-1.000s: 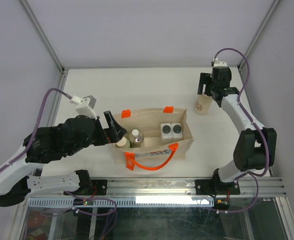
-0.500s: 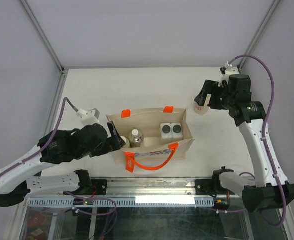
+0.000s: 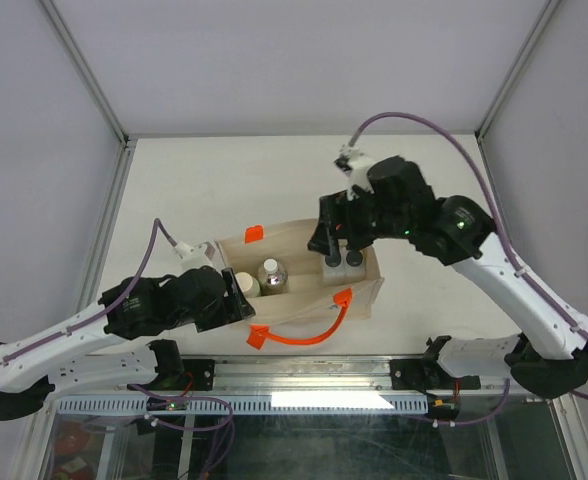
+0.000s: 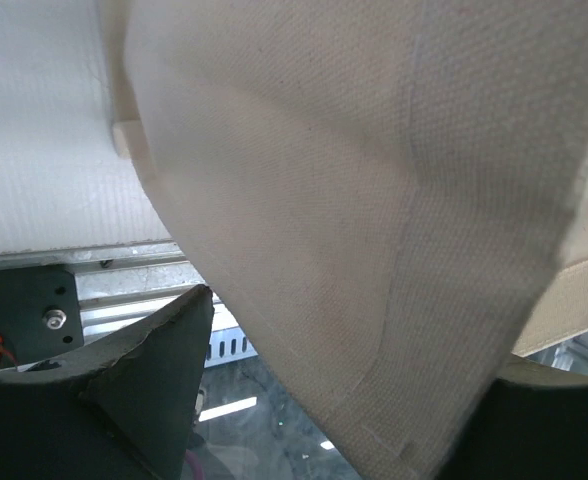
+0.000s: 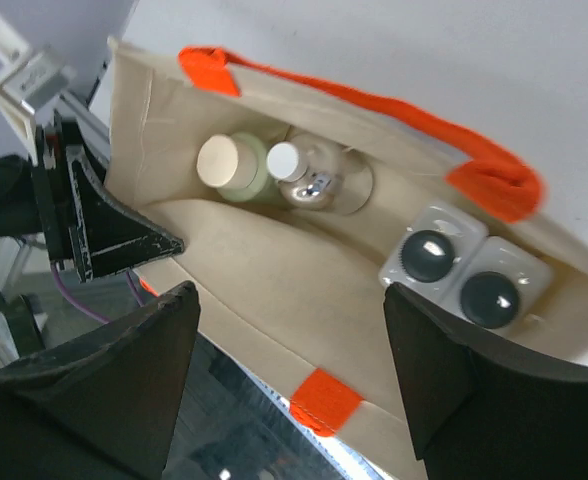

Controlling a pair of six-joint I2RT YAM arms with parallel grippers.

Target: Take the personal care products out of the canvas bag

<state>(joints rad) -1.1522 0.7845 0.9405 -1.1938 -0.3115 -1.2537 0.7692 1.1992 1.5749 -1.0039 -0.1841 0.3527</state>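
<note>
Canvas bag (image 3: pixel 364 297) stands mouth-up mid surface (image 3: pixel 194 180), with one orange handle (image 3: pixel 309 332) flopped out toward the arm bases. Four bottles are inside. The beige round-capped bottle (image 5: pixel 224 165) is at the left end, and the shiny silver bottle (image 5: pixel 314 182) is just beside it. The two white square dark-capped bottles (image 5: pixel 429 255) sit side by side at the right end, touching each other.

Right end effector (image 5: pixel 289 295) hovers over the bag mouth. In the top view it is above the square pair and partly covers them. Its jaws are spread wide with nothing in them.

Left end effector (image 4: pixel 354 340) is at the bag's left end, with the canvas end wall running between its two fingers (image 4: pixel 144 385). It is not yet clamped on the cloth, just straddling it.
</note>
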